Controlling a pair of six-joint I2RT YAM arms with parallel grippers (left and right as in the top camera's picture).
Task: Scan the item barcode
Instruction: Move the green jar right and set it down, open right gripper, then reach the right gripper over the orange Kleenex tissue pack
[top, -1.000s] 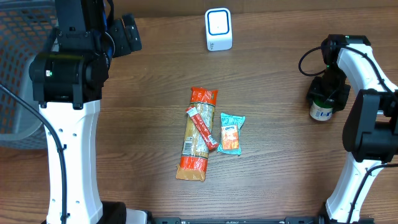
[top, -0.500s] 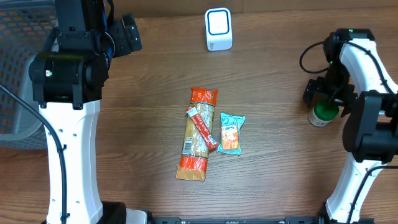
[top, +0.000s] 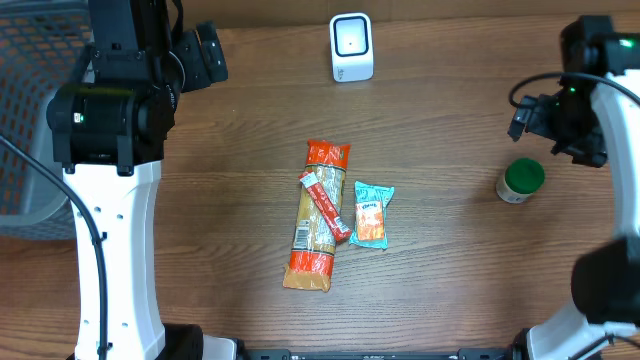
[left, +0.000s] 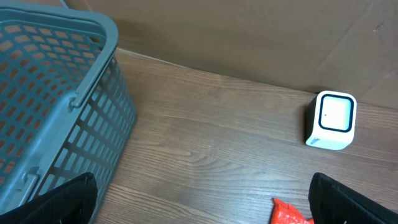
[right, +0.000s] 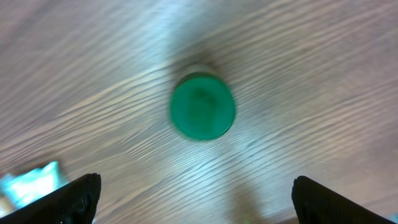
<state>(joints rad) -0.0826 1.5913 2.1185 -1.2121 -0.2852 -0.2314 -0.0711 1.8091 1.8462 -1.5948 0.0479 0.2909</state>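
Step in hand: withdrawal of the right gripper (right: 199, 202) from the green-lidded bottle (top: 520, 182) was judged to be under way, a fresh pick being next.
Right jaws: were seen spread wide in the wrist view, nothing between them; the bottle stood upright on the table (top: 450, 280) below, apart from both fingers.
Left jaws: the left gripper (left: 205, 205) was held spread and empty beside the basket (left: 62, 93), facing the scanner (left: 331, 120).
Task items: the pasta packet (top: 317, 215) lay mid-table with the red stick packet (top: 325, 205) across it; the teal packet (top: 371, 214) lay just beside them, on the bottle's side.
Scanner position: at the far edge of the table, well apart from the packets.
Recommended technique: the lift should be completed straight up, so that the bottle is not tipped. The top-lying stick packet should be taken first. Its printed code should be turned squarely to the scanner's window.
Risk: the pasta packet could be dragged along if the pinch is set too low.
Change from earlier frame: the right jaws had been closed round the bottle; they were since opened and raised clear. The bottle was left where it stood. The left arm and the packets were unmoved.
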